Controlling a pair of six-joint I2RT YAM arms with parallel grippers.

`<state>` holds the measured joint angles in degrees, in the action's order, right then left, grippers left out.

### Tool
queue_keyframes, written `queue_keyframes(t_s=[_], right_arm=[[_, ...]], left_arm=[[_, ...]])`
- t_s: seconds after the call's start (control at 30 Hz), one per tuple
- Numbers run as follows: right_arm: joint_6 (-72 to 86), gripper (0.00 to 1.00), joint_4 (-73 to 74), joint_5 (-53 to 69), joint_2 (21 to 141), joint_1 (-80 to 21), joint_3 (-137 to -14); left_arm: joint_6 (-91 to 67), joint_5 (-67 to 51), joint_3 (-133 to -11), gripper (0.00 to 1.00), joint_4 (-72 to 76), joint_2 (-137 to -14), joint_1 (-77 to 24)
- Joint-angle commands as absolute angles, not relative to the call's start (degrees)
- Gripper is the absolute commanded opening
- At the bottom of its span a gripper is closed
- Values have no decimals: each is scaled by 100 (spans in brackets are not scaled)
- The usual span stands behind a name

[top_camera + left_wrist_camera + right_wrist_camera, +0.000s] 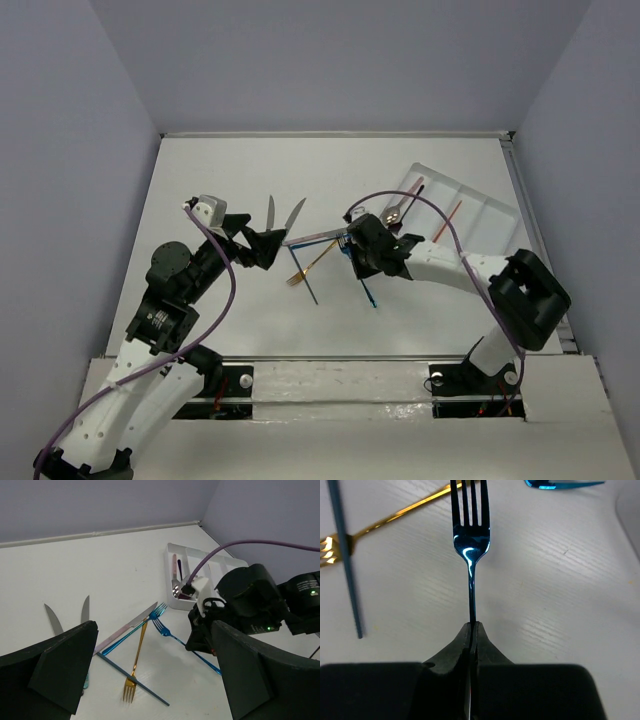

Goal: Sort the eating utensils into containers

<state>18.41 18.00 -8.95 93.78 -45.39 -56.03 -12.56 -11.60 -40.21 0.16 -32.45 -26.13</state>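
Observation:
My right gripper (pixel 472 626) is shut on the handle of a blue fork (pixel 470 540), low over the table, tines pointing away; they also show in the top view, the right gripper (pixel 362 262) and the blue fork (pixel 368 290). My left gripper (pixel 266 248) is open and empty, left of the cutlery pile. A gold fork (pixel 135 665), a second blue fork (pixel 131 629), a pinkish knife (pixel 120 631) and a dark blue stick (pixel 132 672) lie crossed. Two silver knives (pixel 270 212) lie behind the left gripper. The white tray (pixel 470 200) at the back right holds a silver spoon (pixel 394 209) and a red piece (pixel 447 222).
The right arm (pixel 470 270) reaches from the right across the tray's near side. A purple cable (pixel 420 200) arcs over the tray. The table's raised right edge (pixel 525 215) runs close to the tray. Grey walls stand behind and beside.

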Motion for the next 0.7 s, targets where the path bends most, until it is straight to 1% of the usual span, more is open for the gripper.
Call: queue_keyframes(t_s=[0.0, 0.07, 0.13, 0.17, 0.2, 0.3, 0.37, 0.47, 0.53, 0.67], right_arm=[[2127, 0, 1345, -1484, 8273, -4588, -5634], [2311, 0, 1257, -2018, 8078, -4457, -5642], [2573, 0, 1117, -2328, 7850, -4106, -5616], [2671, 0, 1003, -2425, 7770, -3939, -5573], [2889, 0, 724, -2469, 7639, -3494, -5424], [3146, 0, 327, -2434, 7541, -2850, -5265], [3321, 0, 107, -2513, 7620, -2359, -5238], [3576, 0, 70, -2610, 7882, -1918, -5413], [3699, 0, 70, -2759, 8024, -1750, -5475], [3910, 0, -289, -2629, 8358, -1337, -5502]], left_arm=[[-1283, -1248, -4184, 99, 290, -3199, -2584], [-1283, -1248, -4184, 99, 290, -3191, -2584], [-1283, -1248, -4184, 99, 290, -3182, -2584], [-1283, -1248, -4184, 99, 290, -3173, -2584], [-1292, -1257, -4184, 99, 290, -3164, -2584], [-1292, -1257, -4175, 99, 290, -3164, -2584], [-1292, -1257, -4175, 99, 290, -3147, -2584], [-1292, -1257, -4184, 99, 290, -3146, -2584], [-1292, -1248, -4184, 99, 290, -3129, -2584], [-1292, -1266, -4192, 99, 290, -3138, -2584]])
